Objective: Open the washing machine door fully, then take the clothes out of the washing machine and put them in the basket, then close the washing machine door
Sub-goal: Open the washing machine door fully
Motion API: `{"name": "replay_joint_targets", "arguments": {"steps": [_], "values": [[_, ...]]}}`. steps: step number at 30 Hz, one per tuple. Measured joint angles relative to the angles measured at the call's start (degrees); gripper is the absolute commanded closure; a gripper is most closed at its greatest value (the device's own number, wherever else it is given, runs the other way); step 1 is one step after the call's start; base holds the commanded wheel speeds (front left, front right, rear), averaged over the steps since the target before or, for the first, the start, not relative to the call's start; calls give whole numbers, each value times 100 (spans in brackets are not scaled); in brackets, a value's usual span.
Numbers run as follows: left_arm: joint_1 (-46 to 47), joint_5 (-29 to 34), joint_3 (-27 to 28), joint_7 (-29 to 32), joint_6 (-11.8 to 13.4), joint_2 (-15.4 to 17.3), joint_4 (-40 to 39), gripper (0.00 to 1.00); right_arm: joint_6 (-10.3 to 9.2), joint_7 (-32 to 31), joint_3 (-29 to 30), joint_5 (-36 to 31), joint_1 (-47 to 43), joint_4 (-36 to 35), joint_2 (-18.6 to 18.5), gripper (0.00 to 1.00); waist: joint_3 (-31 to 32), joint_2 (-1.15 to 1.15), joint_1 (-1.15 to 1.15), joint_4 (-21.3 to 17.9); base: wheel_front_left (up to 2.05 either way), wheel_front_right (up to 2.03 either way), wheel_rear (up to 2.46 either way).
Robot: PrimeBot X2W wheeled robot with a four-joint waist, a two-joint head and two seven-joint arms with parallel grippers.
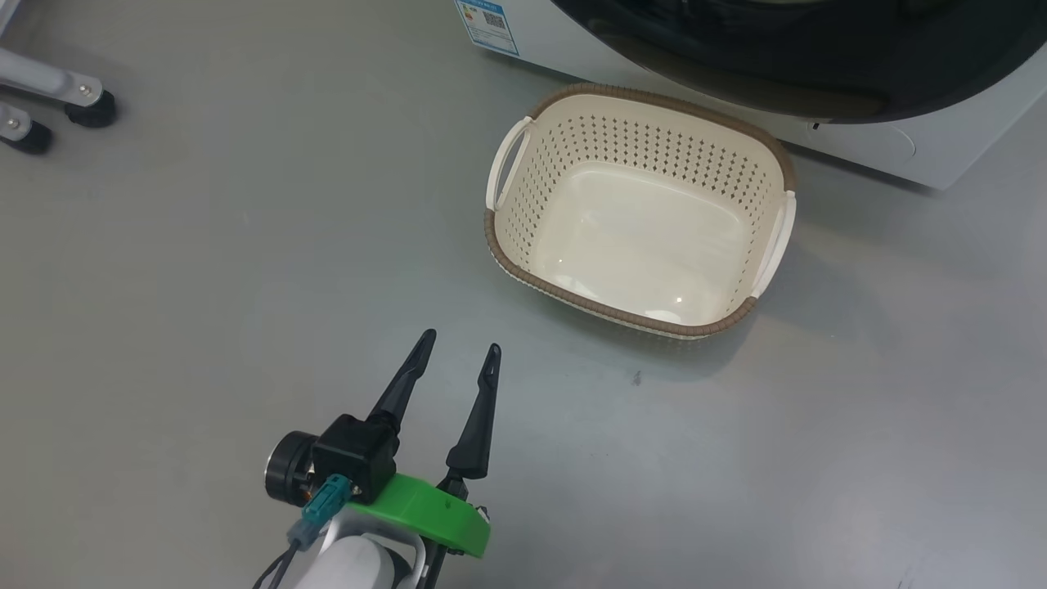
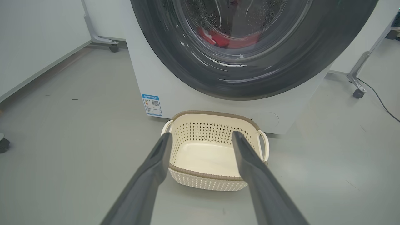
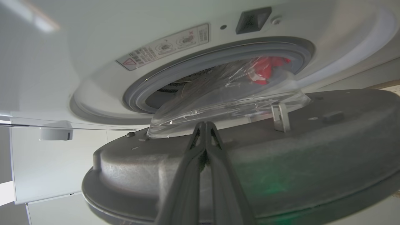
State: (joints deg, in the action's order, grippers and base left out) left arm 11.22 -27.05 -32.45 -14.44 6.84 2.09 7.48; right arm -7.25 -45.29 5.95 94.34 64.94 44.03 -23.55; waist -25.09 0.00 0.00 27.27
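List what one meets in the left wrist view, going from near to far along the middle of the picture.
First the left gripper, open → basket → washing machine door → red clothes behind the door's glass.

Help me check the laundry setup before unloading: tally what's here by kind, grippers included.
washing machine: 1
washing machine door: 1
basket: 1
red garment: 1
grippers: 2 (left gripper, right gripper)
Total: 6
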Motion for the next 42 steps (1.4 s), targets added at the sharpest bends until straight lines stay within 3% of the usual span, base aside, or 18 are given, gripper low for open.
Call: {"name": "replay_joint_targets", "arguments": {"steps": [29, 37, 39, 42], "values": [[-121, 188, 163, 0, 0, 3, 126, 0, 11, -10, -91, 32, -445, -224, 375, 100, 388, 0, 0, -239, 0, 0, 0], [-123, 198, 259, 0, 0, 3, 219, 0, 889, 538, -503, -864, -634, -569, 44, 100, 545, 0, 0, -338, 0, 0, 0], [-124, 212, 283, 0, 0, 4, 238, 0, 988, 589, -573, -976, -681, -604, 33, 100, 571, 0, 0, -358, 0, 0, 0], [-124, 301, 331, 0, 0, 5, 296, 0, 1325, 740, -821, -1330, -831, -726, -3, 100, 652, 0, 0, -436, 0, 0, 0]]}}
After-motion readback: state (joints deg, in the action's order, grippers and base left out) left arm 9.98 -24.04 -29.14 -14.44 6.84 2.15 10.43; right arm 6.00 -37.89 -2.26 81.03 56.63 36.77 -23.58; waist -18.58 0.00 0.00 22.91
